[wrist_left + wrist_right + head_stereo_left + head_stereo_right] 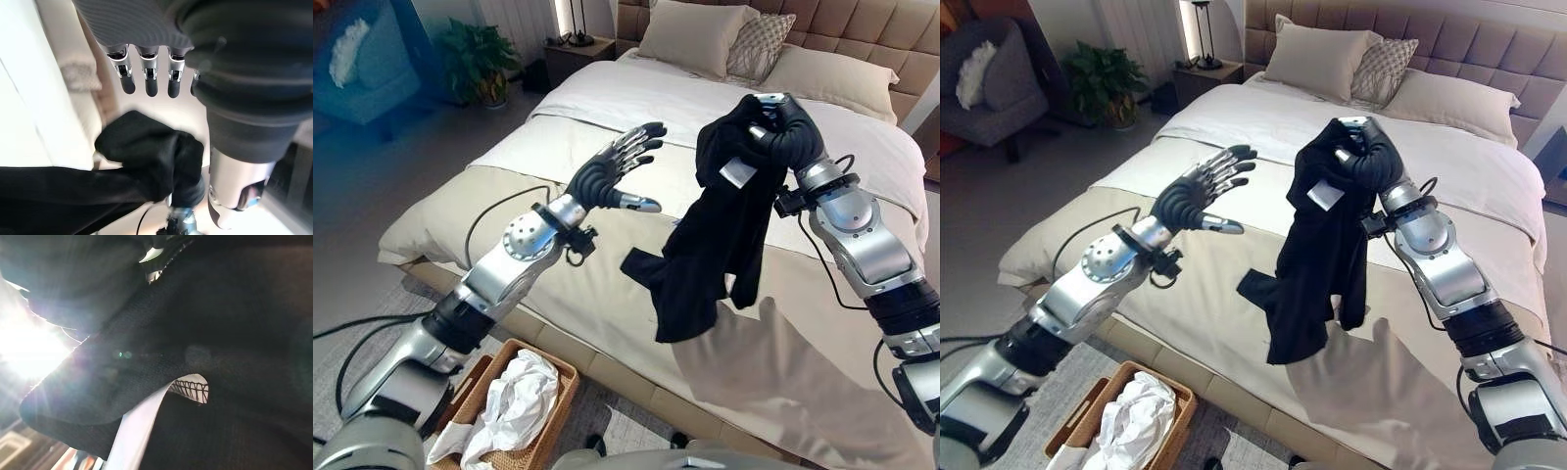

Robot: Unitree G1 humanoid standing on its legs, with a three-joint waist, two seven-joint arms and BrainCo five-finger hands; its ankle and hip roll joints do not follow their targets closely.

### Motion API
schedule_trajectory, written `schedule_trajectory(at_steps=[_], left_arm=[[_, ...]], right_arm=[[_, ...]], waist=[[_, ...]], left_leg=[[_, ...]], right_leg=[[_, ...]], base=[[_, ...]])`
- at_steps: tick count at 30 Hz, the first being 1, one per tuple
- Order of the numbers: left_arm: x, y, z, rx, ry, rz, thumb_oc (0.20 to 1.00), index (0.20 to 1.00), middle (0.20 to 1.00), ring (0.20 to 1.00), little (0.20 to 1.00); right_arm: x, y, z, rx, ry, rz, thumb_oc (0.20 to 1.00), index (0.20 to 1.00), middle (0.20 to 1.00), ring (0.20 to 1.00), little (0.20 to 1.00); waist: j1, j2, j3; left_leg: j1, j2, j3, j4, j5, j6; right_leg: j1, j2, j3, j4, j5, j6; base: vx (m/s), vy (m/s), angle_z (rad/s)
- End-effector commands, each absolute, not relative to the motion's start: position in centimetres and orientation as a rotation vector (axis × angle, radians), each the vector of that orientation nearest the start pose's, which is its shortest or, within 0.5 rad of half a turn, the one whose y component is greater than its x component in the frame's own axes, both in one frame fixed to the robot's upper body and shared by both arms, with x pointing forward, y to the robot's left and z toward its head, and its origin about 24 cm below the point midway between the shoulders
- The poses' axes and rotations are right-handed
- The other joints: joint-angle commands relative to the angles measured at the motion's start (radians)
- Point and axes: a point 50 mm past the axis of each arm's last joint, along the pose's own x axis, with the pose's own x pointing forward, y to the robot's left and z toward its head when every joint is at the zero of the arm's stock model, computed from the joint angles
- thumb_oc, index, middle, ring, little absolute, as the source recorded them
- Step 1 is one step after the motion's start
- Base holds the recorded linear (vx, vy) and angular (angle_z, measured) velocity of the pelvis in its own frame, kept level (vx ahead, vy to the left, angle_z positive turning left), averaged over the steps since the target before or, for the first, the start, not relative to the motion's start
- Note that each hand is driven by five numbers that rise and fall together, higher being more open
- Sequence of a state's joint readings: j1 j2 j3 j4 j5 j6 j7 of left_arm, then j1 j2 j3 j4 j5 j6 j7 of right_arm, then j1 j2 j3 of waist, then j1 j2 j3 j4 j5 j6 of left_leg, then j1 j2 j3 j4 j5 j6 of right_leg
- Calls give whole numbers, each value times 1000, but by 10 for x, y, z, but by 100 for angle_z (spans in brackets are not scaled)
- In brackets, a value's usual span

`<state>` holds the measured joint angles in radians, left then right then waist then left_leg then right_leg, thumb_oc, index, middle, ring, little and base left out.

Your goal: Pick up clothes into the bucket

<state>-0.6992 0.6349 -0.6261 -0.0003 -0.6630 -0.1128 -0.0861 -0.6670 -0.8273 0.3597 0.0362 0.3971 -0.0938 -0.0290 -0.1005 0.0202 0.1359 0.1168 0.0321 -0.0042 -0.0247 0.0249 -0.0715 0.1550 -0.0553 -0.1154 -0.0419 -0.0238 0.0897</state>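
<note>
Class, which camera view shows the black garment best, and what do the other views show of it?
The left eye view: the whole black garment hangs from the right hand above the bed. The right eye view shows nearly the same. The left wrist view shows the bunched top beyond the open left hand. The right wrist view shows close dark fabric.

Black garment (715,250) dangling above bed (607,108)
</note>
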Motion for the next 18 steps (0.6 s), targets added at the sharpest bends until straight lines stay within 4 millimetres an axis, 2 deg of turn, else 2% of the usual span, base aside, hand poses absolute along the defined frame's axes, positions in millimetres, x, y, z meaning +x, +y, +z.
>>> schedule_trajectory(at_steps=[1, 4, 12, 18], left_arm=[[324, 81, 176, 142, -303, -765, 1000, 1000, 1000, 1000, 1000], [324, 67, 168, 98, -252, -788, 1000, 1000, 1000, 1000, 1000], [328, 34, 160, 122, -220, -797, 1000, 1000, 1000, 1000, 1000], [320, 15, 158, 83, -174, -896, 1000, 1000, 1000, 1000, 1000]], right_arm=[[306, -159, 288, -467, -770, 388, 200, 200, 200, 200, 200], [300, -150, 293, -441, -798, 435, 200, 200, 200, 200, 200], [282, -127, 296, -374, -857, 554, 200, 200, 200, 200, 200], [283, -122, 298, -368, -867, 561, 200, 200, 200, 200, 200]], waist=[[10, -35, -74], [4, -25, -75], [-4, -12, -74], [-6, -3, -75]], left_leg=[[-17, -5, 6, 62, -65, -6], [-11, -7, 5, 62, -66, -5], [-7, -17, -1, 59, -73, 2], [-9, -26, -1, 64, -80, 8]], right_leg=[[-56, -28, -38, 90, -38, 10], [-46, -32, -43, 82, -39, 11], [-32, -42, -52, 76, -41, 14], [-30, -51, -50, 74, -38, 21]], base=[[31, -7, 1], [13, -2, 1], [3, 6, 1], [1, 17, 0]])
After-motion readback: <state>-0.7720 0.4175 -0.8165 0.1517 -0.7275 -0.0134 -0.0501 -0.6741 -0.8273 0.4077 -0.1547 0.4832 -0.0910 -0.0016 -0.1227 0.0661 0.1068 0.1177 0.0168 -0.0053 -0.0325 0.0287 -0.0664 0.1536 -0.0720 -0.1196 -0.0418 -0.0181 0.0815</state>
